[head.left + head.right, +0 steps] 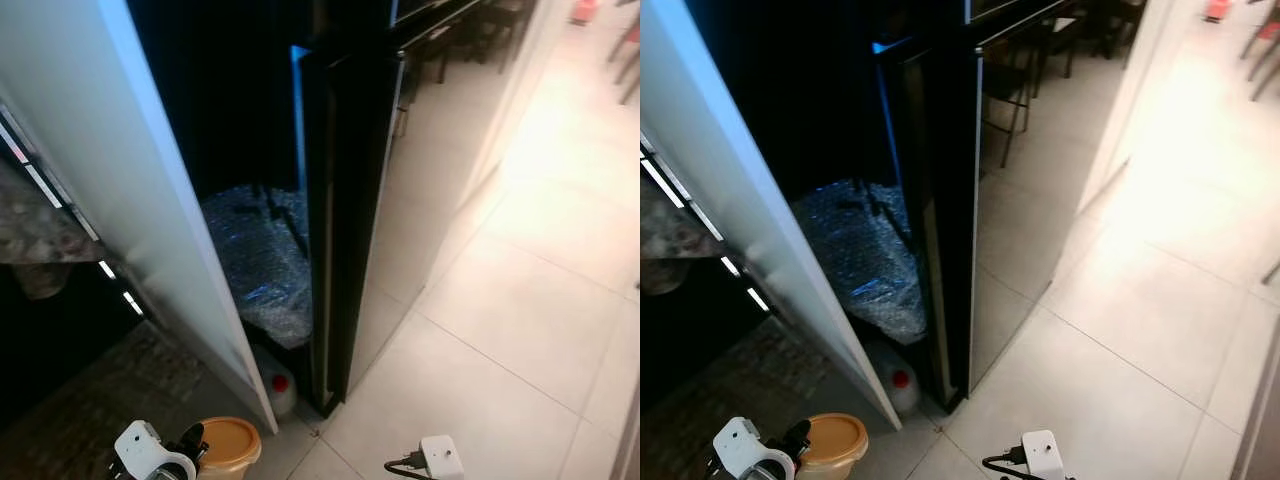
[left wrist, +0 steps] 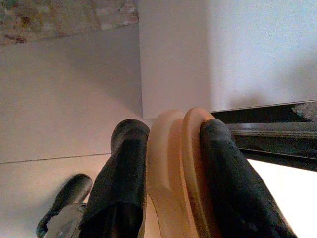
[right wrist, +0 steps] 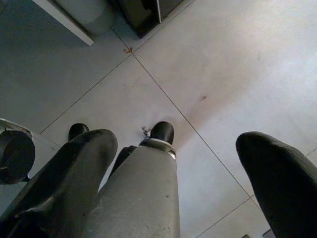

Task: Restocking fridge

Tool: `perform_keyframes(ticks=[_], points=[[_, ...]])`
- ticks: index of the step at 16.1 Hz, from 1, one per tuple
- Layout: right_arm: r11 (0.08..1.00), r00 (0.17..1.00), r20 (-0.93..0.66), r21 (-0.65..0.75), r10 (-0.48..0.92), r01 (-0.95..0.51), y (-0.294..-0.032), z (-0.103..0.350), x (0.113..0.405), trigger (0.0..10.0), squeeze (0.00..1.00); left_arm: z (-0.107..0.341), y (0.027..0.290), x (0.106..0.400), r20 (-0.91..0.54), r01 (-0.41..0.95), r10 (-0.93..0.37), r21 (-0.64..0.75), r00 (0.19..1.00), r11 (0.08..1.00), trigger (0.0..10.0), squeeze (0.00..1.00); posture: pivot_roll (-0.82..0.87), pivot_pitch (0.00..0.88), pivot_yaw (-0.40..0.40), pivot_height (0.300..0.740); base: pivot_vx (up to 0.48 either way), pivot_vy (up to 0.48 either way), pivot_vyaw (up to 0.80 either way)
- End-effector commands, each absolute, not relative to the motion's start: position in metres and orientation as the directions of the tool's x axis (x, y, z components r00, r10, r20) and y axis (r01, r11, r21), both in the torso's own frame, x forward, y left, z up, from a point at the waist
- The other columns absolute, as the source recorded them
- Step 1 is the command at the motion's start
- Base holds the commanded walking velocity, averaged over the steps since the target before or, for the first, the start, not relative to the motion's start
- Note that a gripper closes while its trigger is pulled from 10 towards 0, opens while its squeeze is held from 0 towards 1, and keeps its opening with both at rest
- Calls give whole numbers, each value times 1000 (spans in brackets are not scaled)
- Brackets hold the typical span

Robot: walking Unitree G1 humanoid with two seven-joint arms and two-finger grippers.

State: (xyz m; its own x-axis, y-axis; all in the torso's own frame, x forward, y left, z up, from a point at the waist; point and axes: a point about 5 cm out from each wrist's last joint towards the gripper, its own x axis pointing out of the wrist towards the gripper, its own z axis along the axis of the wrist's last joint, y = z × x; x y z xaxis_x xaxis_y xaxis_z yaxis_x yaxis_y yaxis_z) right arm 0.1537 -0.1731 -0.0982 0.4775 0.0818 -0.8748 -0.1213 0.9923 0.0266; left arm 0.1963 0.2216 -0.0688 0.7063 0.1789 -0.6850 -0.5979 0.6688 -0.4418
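Left tool (image 2: 168, 173) clamped on tan lidded container (image 1: 230, 445) — low, near fridge (image 1: 340, 200) door's bottom corner. Right tool (image 3: 188, 168) spread wide, empty — over floor tiles (image 3: 223, 74).

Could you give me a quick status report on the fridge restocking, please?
Left gripper shut on tan lidded tub. Right gripper open, over floor. Black fridge ahead; white door and jug close by.

Pale tiled floor (image 1: 520, 330), brightly lit at far right of the black cabinet (image 1: 345, 200). White panel (image 1: 130, 190) left of cabinet; dark gap between. Chairs reflected in cabinet's glossy side.
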Motion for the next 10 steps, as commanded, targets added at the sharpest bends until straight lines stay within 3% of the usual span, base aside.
perform_keyframes(ticks=[1,7,10], points=[[995,476,-876,30,74,-99,-173,-100,150,10000,0,-71,223,192,-700,-605,178,-425,691,674,10000,0,12,14,42,740,0,0,0],[997,485,-873,20,56,-80,-174,-99,150,10000,0,-71,220,193,-700,-596,169,-427,694,680,10000,0,10,0,39,740,0,94,0],[996,482,-874,19,58,-85,-174,-100,150,10000,0,-71,220,193,-700,-596,169,-427,694,680,10000,0,10,0,40,740,0,0,-788]])
